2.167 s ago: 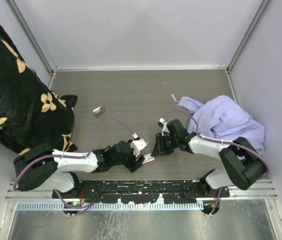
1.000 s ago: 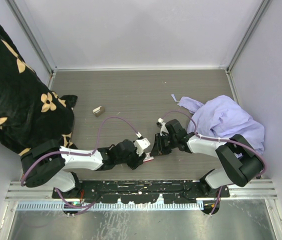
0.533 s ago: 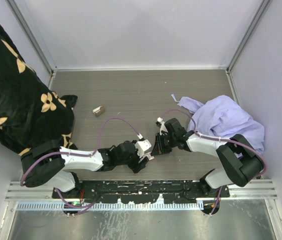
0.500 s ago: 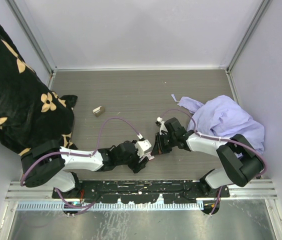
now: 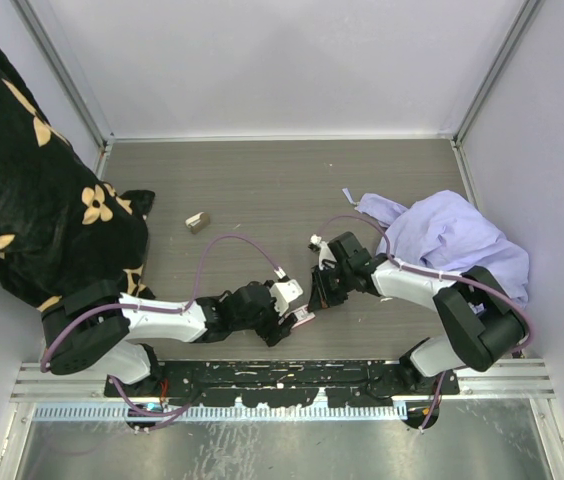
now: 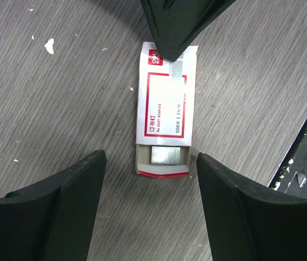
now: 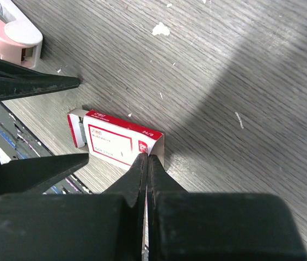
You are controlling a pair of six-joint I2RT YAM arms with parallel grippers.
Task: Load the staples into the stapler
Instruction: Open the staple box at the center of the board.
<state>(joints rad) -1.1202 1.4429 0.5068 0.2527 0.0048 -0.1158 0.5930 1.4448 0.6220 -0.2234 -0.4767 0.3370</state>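
The staples (image 6: 164, 109) are a small red-and-white box lying flat on the grey wood table, also seen as the staples (image 7: 115, 138) and the staples (image 5: 300, 318). Its tan tray sticks out at the near end and shows silver staples. My left gripper (image 6: 149, 163) is open, one finger on each side of the tray end without touching it. My right gripper (image 7: 147, 159) is shut, its tips resting against the box's far end beside an open flap. Nothing shows between its fingers. I cannot make out the stapler in these views.
A black floral blanket (image 5: 32, 170) fills the left side and a lavender cloth (image 5: 452, 240) lies at the right. A small tan object (image 5: 199, 221) sits on the table behind the left arm. The dark base rail (image 6: 306, 157) runs just beside the box.
My left gripper has opened wider around the box's tray end. My right gripper has shut and its tips have settled on the far end of the box.
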